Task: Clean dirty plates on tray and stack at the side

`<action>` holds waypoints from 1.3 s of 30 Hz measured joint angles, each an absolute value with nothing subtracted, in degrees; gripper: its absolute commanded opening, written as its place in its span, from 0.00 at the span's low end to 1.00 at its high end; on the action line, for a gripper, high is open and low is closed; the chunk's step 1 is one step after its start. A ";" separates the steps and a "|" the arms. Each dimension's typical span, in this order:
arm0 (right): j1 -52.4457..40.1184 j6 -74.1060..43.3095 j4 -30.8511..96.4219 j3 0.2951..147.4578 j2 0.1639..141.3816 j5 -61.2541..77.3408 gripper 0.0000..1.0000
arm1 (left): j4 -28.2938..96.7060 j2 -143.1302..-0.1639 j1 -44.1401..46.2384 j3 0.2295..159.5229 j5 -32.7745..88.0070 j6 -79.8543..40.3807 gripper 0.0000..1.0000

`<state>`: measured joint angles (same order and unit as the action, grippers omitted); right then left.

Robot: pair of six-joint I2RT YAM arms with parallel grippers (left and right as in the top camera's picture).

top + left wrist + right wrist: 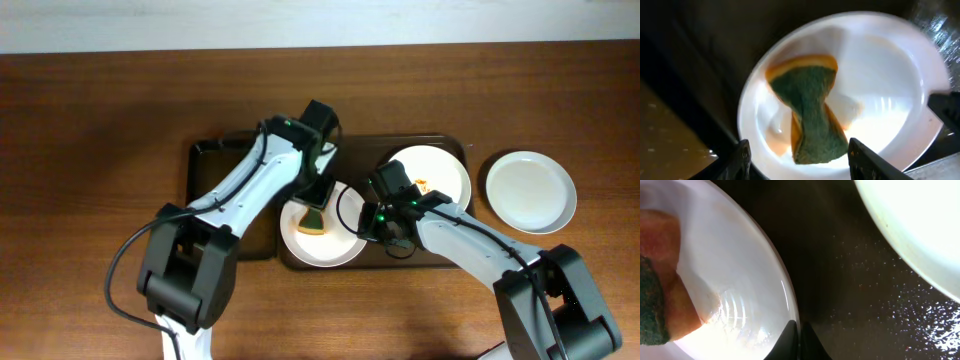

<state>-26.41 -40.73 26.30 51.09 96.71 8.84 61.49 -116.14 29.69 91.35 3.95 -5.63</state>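
Half done, probably. Hovering the open left gripper (801, 155) over the sponge (810, 115) lying on the near plate (335, 250), inside the brown tray (365, 152); pinching that plate's rim with the closed right gripper (799, 342). Needing next: closing on the sponge, scrubbing across the plate.

Overhead evenly lit, sharp; wrist views dim, glare blown out on plate (880, 100) (rim blurred), sparkle on tray (880, 305).
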 measured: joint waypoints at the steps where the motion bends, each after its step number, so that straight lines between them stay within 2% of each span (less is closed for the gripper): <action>1: -26.41 -40.75 26.30 51.09 96.71 8.84 0.04 | 60.14 -116.14 30.26 89.14 4.10 -5.76 0.56; 4: -26.41 -40.77 26.35 51.09 96.71 8.84 0.04 | 54.37 -116.05 31.11 84.16 4.14 -6.44 0.27; 6: -26.41 -40.75 26.33 51.09 96.71 8.86 0.04 | 51.22 -116.03 31.11 82.02 4.27 -7.27 0.27; 7: -26.41 -40.80 26.33 51.09 96.71 8.84 0.04 | 49.10 -116.01 31.18 80.68 4.34 -7.40 0.22; 9: -26.41 -40.73 26.50 51.09 96.71 8.84 0.04 | 46.37 -115.87 31.51 78.48 4.19 -7.60 0.04; 14: -26.41 -40.75 26.52 51.09 96.71 8.82 0.04 | 42.81 -114.93 32.67 76.69 3.70 -7.99 0.03; 20: -26.39 -41.58 26.50 51.09 96.71 8.84 0.04 | 33.19 -114.93 33.32 75.88 -2.72 -7.99 0.00; 25: -26.39 -41.63 26.50 51.09 96.71 8.84 0.04 | 31.97 -114.93 33.32 75.64 -3.57 -7.99 0.00; 32: -26.37 -41.52 26.76 51.07 96.71 8.84 0.04 | 42.87 -114.63 33.41 76.07 5.72 -7.99 0.01; 39: -26.37 -41.52 26.72 51.05 96.71 8.84 0.04 | 39.53 -114.69 33.63 75.31 14.31 -8.01 0.00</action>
<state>-26.37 -41.52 26.72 51.05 96.71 8.84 39.53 -114.69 33.63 75.31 14.31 -8.01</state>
